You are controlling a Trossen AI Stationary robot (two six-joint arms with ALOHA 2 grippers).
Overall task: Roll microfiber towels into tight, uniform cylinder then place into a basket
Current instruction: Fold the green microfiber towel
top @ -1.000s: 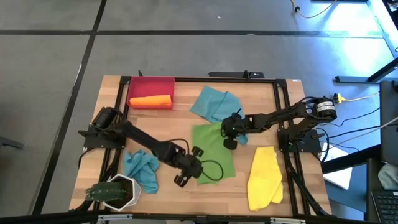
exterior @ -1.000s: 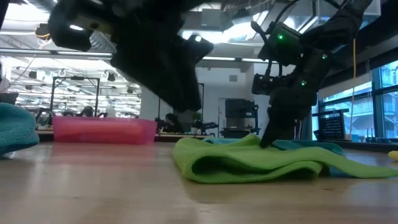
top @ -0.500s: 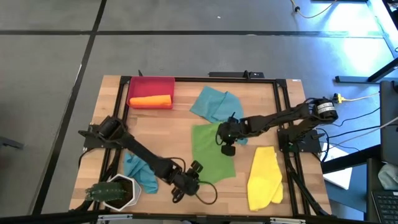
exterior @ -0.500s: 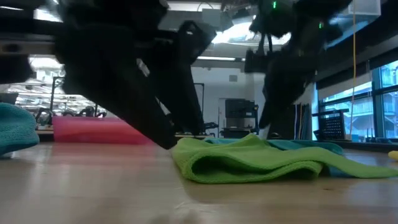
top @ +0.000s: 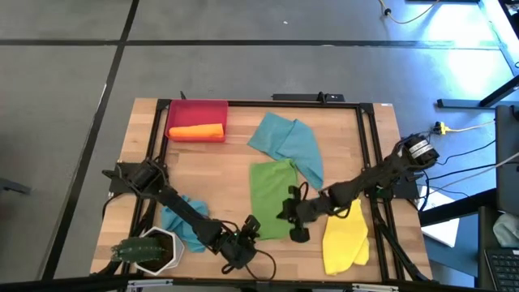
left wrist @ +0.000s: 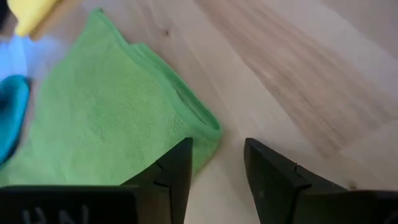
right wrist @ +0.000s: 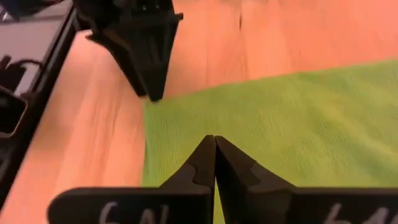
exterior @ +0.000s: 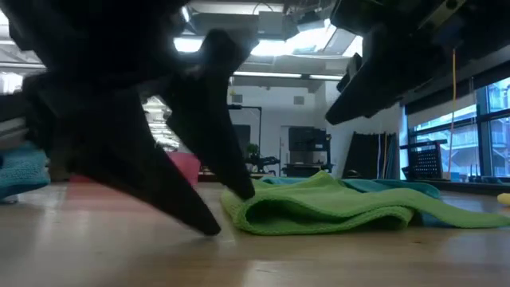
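Note:
The green towel lies folded flat on the table's middle, its fold facing the near edge. My left gripper stands open, low at the towel's near left corner. My right gripper is shut and hovers above the towel's near right part, clear of it in the low view. A rolled orange towel rests in the red basket at the far left. Teal towels lie far and near left; a yellow towel lies right. My left gripper slants down from the table's near left side, one finger at the fold of the green towel's near left corner and the other beside it over bare wood. I cannot tell whether either finger touches the cloth.
A white pot with a plant stands at the near left corner, close to my left arm. Dark rails run along the table's left and right sides. Bare wood lies left of the green towel.
My left gripper has gone down and toward the table's near edge, ending at the green towel's near left corner. My right gripper has left the towel's far edge, risen, and swung across the towel toward the near edge. The towel has kept its shape.

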